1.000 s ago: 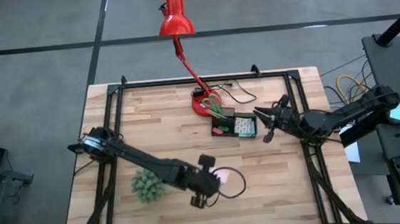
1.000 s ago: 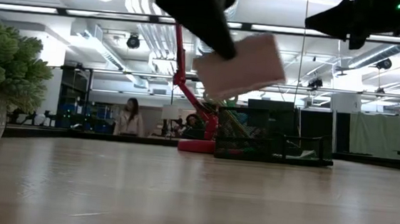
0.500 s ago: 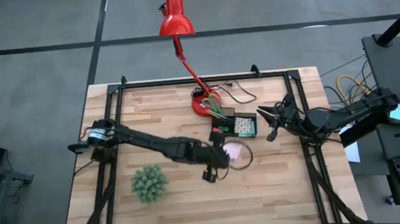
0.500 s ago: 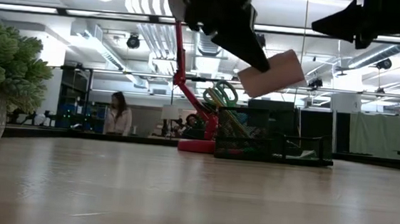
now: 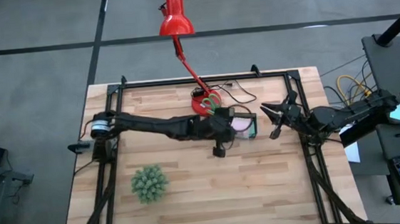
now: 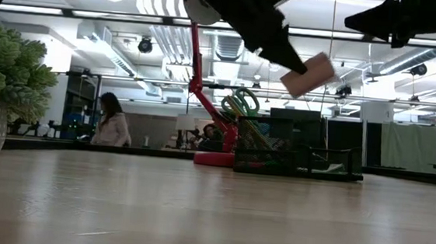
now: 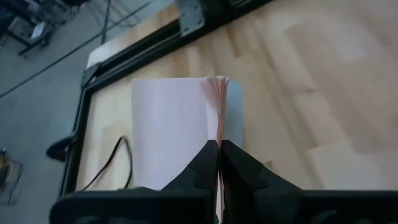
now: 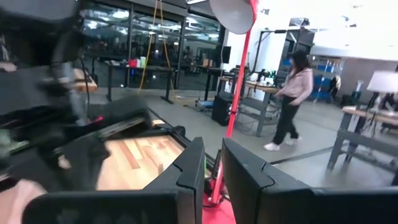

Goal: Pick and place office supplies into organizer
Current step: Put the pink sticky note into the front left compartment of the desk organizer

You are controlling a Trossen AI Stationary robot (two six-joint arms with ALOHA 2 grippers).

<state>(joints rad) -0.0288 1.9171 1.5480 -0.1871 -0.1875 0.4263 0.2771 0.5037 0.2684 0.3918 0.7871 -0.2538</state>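
Note:
My left gripper [image 5: 228, 124] is shut on a pink sticky-note pad [image 5: 239, 123] and holds it in the air over the black organizer [image 5: 253, 129]. In the low view the pad [image 6: 308, 74] hangs high above the organizer [image 6: 293, 159]. Green-handled scissors [image 6: 239, 104] stand upright in the organizer's end next to the lamp base. My right gripper [image 5: 269, 120] hovers just right of the organizer with a narrow gap between its fingers [image 8: 189, 171] and nothing in it. My left gripper pinches the pad between its two fingers, one on each flat face, at the edge nearest the wrist [image 7: 216, 127]. The fingers [image 6: 285, 59] slant downward from the table's left. The pad is lifted clear and tilts down beyond the fingertips.
A red desk lamp stands on its round base [image 5: 201, 106] right behind the organizer, and its arm [image 6: 198, 81] leans up over the far edge. A fuzzy green potted plant [image 5: 149, 184] stands near the front left. Black cables [image 5: 238, 91] lie at the far side.
My left gripper has swung from the table's near middle toward the far right and carried the pink pad, still clear of the table, to a place over the organizer. My right gripper has drawn back a little toward the right edge.

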